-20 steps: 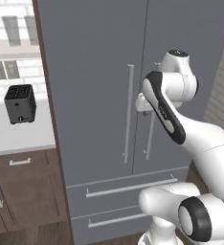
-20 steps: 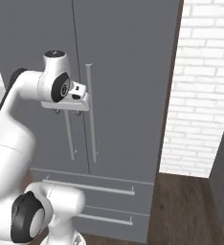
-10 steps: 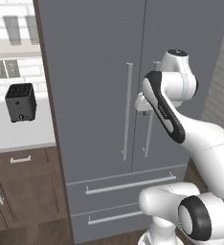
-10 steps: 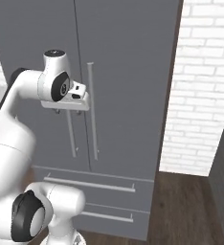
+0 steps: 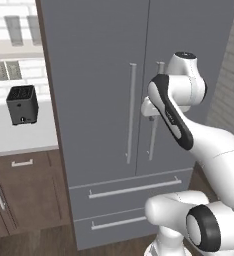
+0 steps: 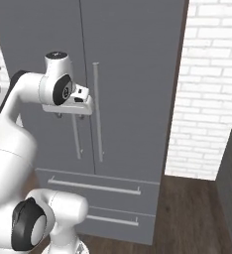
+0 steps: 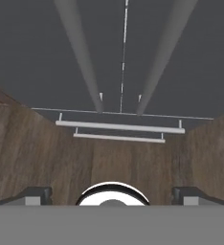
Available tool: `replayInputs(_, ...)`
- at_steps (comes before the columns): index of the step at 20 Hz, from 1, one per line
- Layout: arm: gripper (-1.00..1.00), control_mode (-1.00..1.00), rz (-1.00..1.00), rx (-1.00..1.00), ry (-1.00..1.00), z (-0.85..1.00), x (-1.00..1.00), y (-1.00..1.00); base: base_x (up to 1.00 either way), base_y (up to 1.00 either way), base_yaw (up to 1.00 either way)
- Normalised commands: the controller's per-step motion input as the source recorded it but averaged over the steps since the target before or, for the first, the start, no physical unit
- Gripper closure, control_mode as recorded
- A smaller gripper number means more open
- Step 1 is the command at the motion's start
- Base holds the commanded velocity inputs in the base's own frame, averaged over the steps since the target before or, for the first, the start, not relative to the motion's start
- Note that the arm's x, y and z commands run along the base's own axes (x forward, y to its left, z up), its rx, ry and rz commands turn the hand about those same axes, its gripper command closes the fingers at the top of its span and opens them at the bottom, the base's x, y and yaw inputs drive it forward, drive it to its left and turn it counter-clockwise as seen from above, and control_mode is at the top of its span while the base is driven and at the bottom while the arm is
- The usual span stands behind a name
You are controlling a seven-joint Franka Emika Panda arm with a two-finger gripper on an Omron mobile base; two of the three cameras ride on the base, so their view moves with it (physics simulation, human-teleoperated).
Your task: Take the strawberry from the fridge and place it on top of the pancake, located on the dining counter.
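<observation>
The fridge [image 5: 104,75] is a tall grey double-door cabinet with both doors closed, so the strawberry is hidden. My gripper [image 5: 150,119] hangs in front of the door seam, pointing down, close to the two long vertical handles [image 6: 96,114]. The hand view looks down the closed fridge [image 7: 123,48] doors along both handles [image 7: 80,52] to the floor. The fingertips [image 7: 35,195] stand far apart at that view's bottom corners, so the gripper [image 7: 114,195] is open with nothing between them. The pancake and the dining counter are out of view.
Two drawer fronts with bar handles [image 5: 134,187] sit below the doors. A small black appliance [image 5: 22,104] stands on a white counter over brown cabinets [image 5: 19,190] at the left. A white brick wall [image 6: 207,89] and dark wooden floor [image 6: 192,208] lie to the right.
</observation>
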Motion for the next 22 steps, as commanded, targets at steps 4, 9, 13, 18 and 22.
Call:
replayInputs(4, -1.0, 1.0, 0.0, 0.0, 0.0, 0.0, 0.0, 0.0, -0.28, 0.0, 0.0)
replayInputs(9, -1.0, -1.0, 0.0, 0.0, 0.0, -0.05, 0.22, -0.06, -0.04, 0.0, 0.0)
replayInputs(13, -1.0, -1.0, 0.0, 0.0, -0.06, -0.2, 0.6, -0.24, 0.0, 0.0, 0.0)
replayInputs(18, -1.0, -1.0, -0.01, 0.0, -0.25, -0.24, 0.63, -0.23, 0.0, 0.0, 0.0)
replayInputs(22, -1.0, -1.0, 0.0, 0.0, -0.3, -0.58, 0.77, -0.35, 0.0, 0.0, 0.0)
